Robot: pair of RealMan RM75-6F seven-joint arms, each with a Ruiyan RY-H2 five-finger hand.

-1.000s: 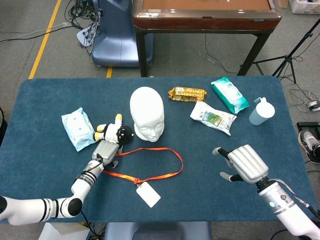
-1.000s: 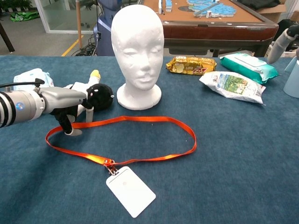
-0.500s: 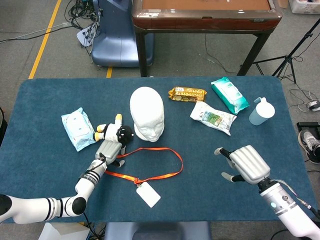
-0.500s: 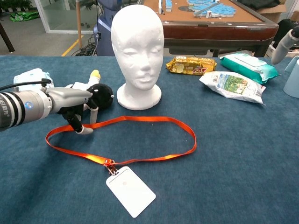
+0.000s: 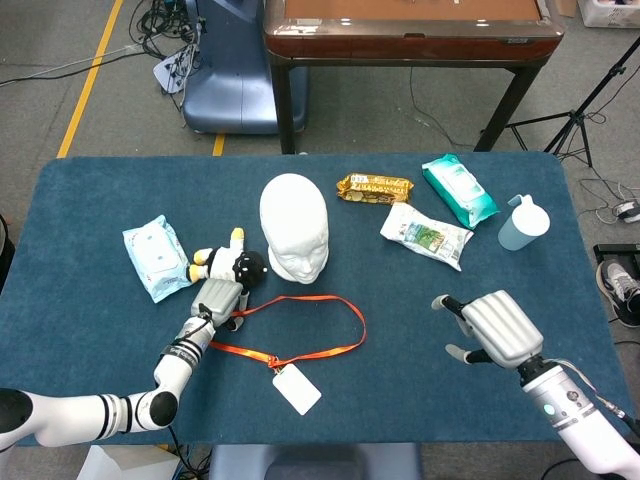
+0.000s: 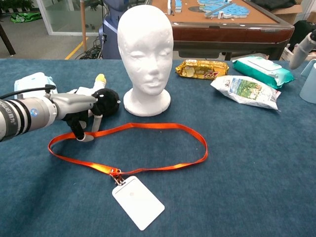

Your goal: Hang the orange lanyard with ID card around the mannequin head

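Observation:
The white mannequin head point(image 5: 294, 228) point(image 6: 146, 59) stands upright mid-table. In front of it the orange lanyard point(image 5: 335, 348) point(image 6: 163, 127) lies flat in a loop, with its white ID card point(image 5: 296, 388) point(image 6: 138, 201) at the near side. My left hand point(image 5: 220, 300) point(image 6: 74, 109) reaches down at the loop's left end. Its fingertips point(image 6: 84, 134) touch the table on either side of the strap, and the strap is not lifted. My right hand point(image 5: 495, 328) hovers at the right with its fingers apart and holds nothing; only a grey edge of it point(image 6: 302, 47) shows in the chest view.
A black-and-white plush toy point(image 5: 230, 265) lies right beside my left hand. A blue wipes pack point(image 5: 155, 258) sits further left. A gold snack bar point(image 5: 374, 187), a white packet point(image 5: 425, 235), a green wipes pack point(image 5: 459, 190) and a blue cup point(image 5: 522, 222) lie at the back right.
My left hand has slid slightly right along the strap and its fingers have drawn closer around the strap. The lanyard has not moved. My right hand has drifted slightly.

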